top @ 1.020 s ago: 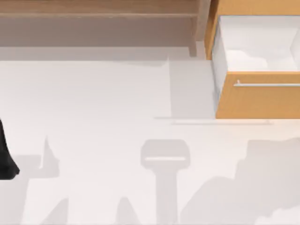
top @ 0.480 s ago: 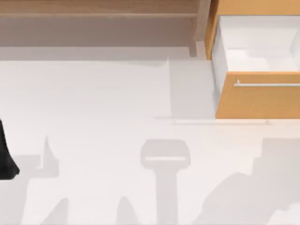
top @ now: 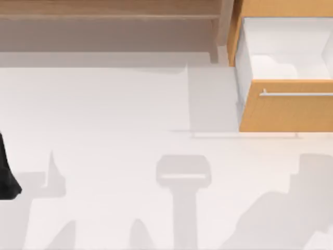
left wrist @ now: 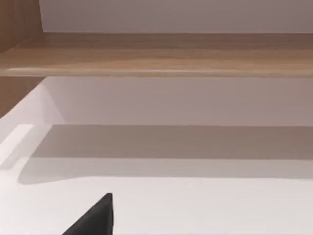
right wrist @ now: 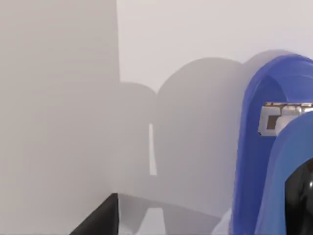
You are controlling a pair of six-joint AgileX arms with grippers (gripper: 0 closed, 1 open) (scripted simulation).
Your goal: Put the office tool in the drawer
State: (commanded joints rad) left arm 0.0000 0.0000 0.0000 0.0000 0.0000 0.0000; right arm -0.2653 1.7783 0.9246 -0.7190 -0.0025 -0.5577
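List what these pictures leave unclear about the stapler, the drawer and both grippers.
- Blue stapler, right wrist view: cut off by the frame edge.
- Drawer, top view: its right part cut off.
- Left arm, top view: a dark sliver at the left edge.
- Either gripper's finger state: undeterminable.

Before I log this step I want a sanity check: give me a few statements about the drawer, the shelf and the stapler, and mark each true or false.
1. The drawer stands open. True.
2. Its handle is a round black knob. False: it is a slim silver bar.
3. A blue stapler shows close up in the right wrist view. True.
4. The stapler already lies inside the drawer. False: the white interior that shows holds nothing.
5. The pale wooden shelf sits at the table's right. False: it spans the left and middle.
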